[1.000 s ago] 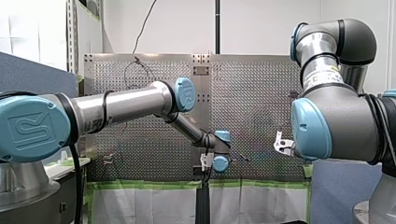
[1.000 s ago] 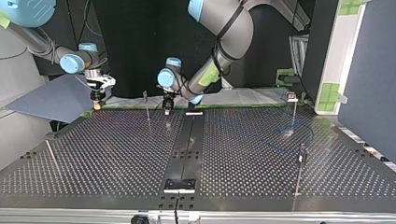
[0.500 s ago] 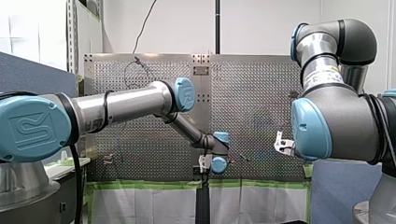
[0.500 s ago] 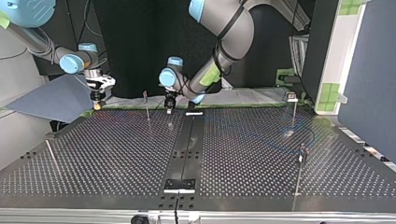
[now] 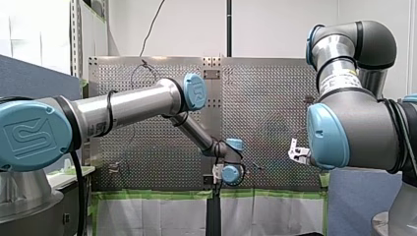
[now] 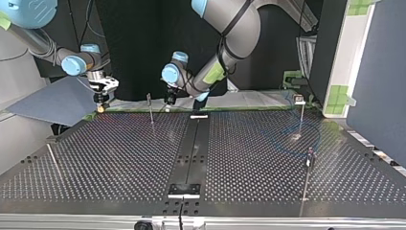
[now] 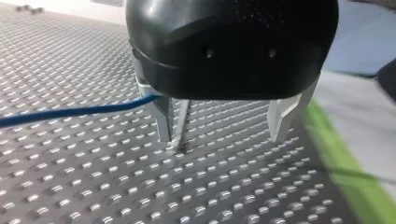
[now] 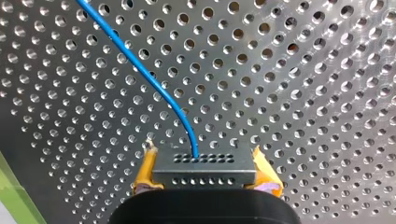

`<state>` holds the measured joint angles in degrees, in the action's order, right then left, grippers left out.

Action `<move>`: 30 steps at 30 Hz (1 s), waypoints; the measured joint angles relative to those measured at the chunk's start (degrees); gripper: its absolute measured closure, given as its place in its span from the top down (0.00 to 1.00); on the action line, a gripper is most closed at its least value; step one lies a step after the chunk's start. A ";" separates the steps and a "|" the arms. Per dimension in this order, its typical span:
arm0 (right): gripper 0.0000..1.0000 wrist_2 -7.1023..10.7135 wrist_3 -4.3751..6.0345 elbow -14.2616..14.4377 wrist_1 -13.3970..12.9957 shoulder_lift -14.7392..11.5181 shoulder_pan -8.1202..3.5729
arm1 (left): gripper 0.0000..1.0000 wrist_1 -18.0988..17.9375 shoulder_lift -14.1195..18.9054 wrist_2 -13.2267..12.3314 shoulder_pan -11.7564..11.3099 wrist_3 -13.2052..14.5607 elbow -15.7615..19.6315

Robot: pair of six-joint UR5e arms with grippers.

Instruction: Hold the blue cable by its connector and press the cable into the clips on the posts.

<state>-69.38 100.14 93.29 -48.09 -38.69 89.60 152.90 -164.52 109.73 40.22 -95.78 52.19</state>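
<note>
Perforated metal panel [image 6: 105, 163], dark strip [image 6: 190, 153] down the middle; thin posts [image 6: 151, 109] stand on it; blue cable [image 6: 281, 146] loops near the top view's right posts.

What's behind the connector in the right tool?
Only the perforated panel shows beyond the connector, with the blue cable leaving its far face. Its base is hidden inside the right tool, between the yellow pads.
</note>
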 joint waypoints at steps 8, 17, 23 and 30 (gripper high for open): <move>0.00 0.11 0.19 0.01 0.09 0.05 0.10 | 1.00 0.83 0.04 -2.24 1.88 3.64 1.22; 0.00 0.12 0.25 0.01 0.10 0.12 0.17 | 1.00 1.17 0.90 -3.17 4.28 3.75 -0.24; 0.00 0.11 0.28 0.02 0.10 0.13 0.21 | 1.00 1.22 1.38 -2.44 5.11 3.28 -0.71; 0.00 0.12 0.29 0.01 0.18 0.14 0.26 | 1.00 1.13 1.42 -2.54 5.78 3.24 -0.24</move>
<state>-69.26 100.43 93.30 -47.92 -38.55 89.86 154.03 -163.10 107.20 46.00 -92.54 51.95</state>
